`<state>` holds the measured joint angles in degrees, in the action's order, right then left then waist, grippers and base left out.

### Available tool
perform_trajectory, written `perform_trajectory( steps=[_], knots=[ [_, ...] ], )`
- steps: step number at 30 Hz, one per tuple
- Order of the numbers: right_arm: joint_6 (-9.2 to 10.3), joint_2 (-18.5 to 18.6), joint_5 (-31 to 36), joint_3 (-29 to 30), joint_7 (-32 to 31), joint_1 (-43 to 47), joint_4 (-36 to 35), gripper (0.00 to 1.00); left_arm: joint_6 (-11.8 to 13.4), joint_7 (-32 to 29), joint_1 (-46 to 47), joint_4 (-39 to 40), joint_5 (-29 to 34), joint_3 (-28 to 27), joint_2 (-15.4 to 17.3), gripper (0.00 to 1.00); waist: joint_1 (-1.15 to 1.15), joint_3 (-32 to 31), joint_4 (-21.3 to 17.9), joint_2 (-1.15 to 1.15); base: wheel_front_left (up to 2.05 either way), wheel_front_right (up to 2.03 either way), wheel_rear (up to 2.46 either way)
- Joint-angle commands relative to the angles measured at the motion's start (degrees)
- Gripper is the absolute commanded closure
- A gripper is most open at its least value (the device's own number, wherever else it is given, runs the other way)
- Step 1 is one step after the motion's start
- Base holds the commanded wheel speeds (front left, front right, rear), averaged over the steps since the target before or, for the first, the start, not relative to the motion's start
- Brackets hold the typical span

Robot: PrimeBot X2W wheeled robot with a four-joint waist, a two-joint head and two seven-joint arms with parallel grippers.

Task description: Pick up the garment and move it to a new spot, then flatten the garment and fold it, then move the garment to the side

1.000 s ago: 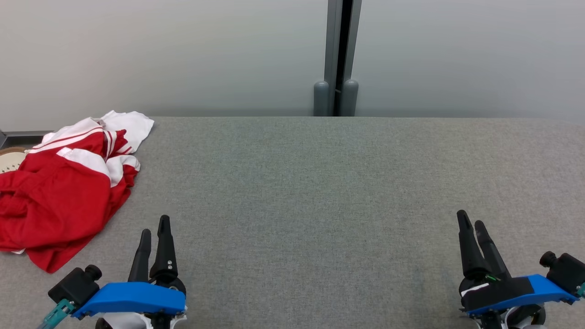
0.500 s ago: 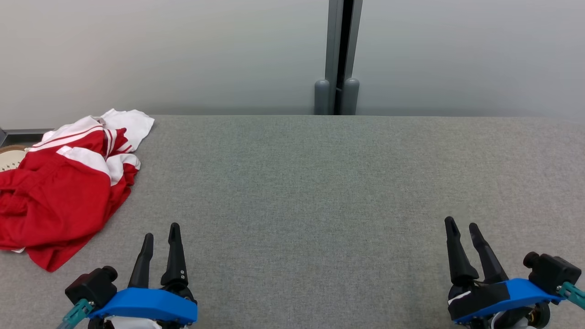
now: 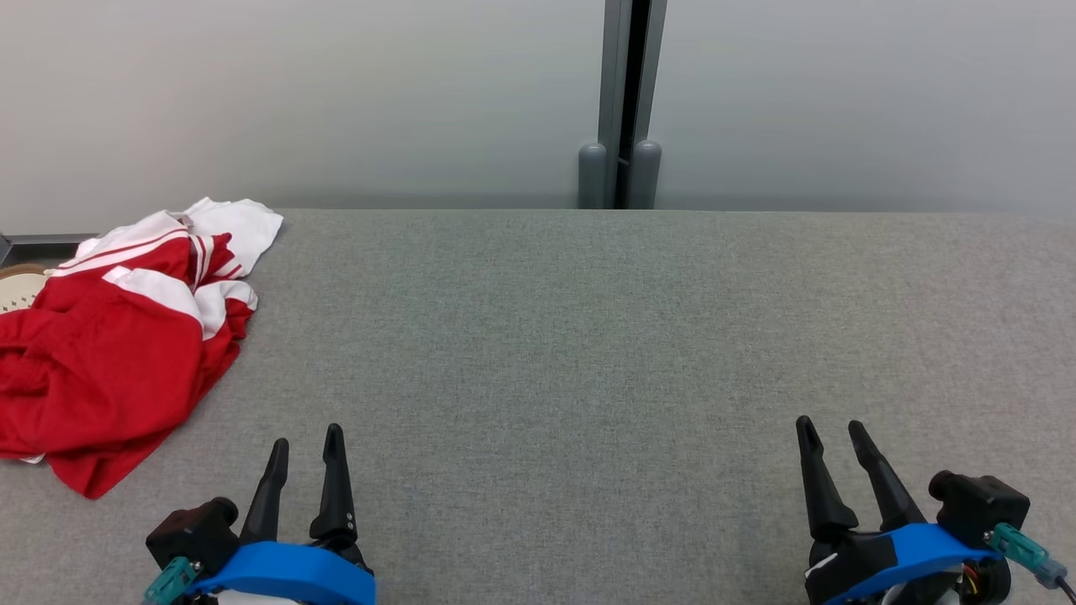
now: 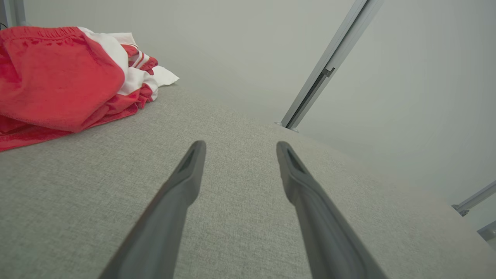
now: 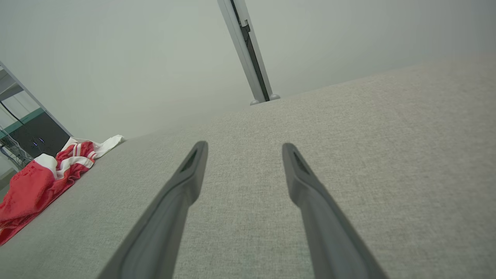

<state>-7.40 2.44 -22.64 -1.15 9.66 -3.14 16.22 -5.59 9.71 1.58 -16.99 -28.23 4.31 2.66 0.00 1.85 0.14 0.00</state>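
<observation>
A red and white garment [image 3: 109, 353] lies crumpled at the left edge of the grey fabric table [image 3: 588, 336], partly hanging over it. It also shows at the upper left in the left wrist view, as the garment [image 4: 54, 77], and far left in the right wrist view, as the garment [image 5: 35, 182]. My left gripper [image 3: 307, 437] stands open near the front edge, to the right of the garment and apart from it, with nothing between its fingers. Near the front right, my right gripper [image 3: 832, 426] is open and empty too.
A pale wall runs behind the table, with a grey vertical post [image 3: 622, 101] at its middle. A round pale object [image 3: 18, 290] peeks out beyond the garment at the far left. A dark shelf unit [image 5: 35, 135] stands past the table's left end.
Both grippers have drawn back toward the front edge of the table, staying open. The garment has not moved.
</observation>
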Motion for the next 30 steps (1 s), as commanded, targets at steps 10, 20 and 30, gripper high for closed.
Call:
perform_trajectory(
  steps=[10,20,30],
  knots=[
    [-0.12,0.52,5.97,-0.71,1.71,-0.64,0.89,0.00,0.21,1.65,0.06,-1.50,4.71,0.66,0.28,0.00,0.00,-0.15,0.22,0.00,0.00,0.00,0.00],
    [-0.12,0.56,10.41,-0.79,2.85,-0.12,1.77,0.00,0.46,2.79,-0.44,-2.67,8.50,1.06,0.28,0.00,0.00,-0.42,0.26,0.00,0.00,0.00,0.00],
    [-0.13,0.58,14.73,-0.87,4.03,0.10,2.26,0.00,0.63,3.98,-0.34,-4.02,11.57,1.08,0.28,0.00,0.00,-0.48,0.37,0.00,0.00,0.00,0.00]
  ],
)
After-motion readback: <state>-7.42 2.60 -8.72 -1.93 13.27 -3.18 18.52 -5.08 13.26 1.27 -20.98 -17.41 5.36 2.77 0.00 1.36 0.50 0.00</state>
